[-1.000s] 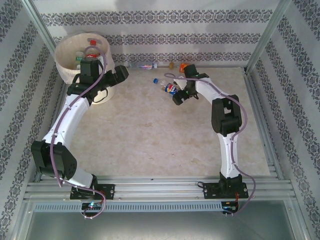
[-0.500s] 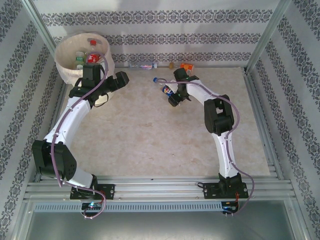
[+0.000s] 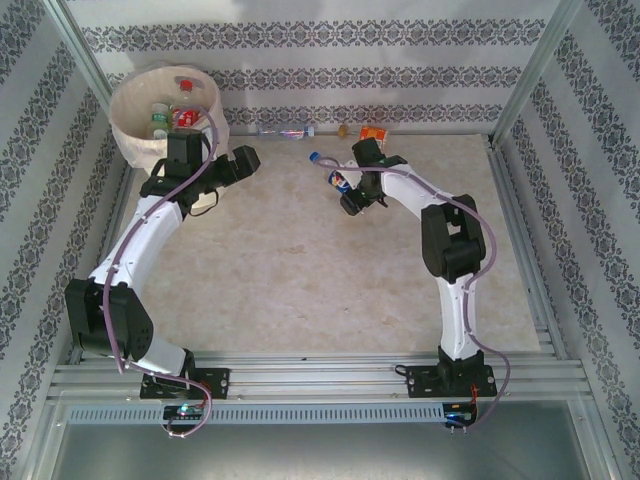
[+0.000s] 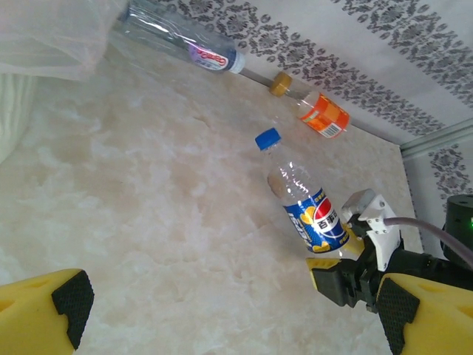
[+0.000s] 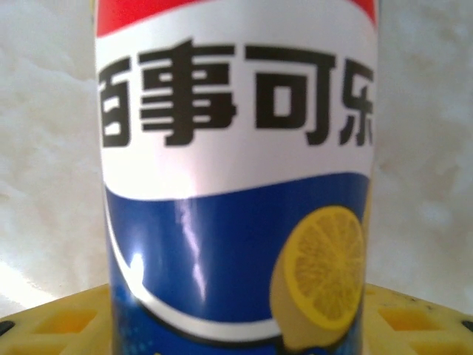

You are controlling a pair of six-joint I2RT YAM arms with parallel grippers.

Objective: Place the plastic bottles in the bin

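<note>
Right hand point(image 4: 336, 259) is seen closed, apparently gripping, on the base of a blue-labelled bottle point(image 4: 314, 214) tilted above the worktop point(image 3: 300, 280), well apart from the bin point(image 3: 125, 130) at the far left, while the left hand point(image 4: 233, 307) is held wide open.

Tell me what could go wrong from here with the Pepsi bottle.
1. The right fingers hold the Pepsi bottle near its base only, so its long neck end may swing or slip out.
2. The left arm sits between that bottle and the bin, so the carry may hit it.
</note>
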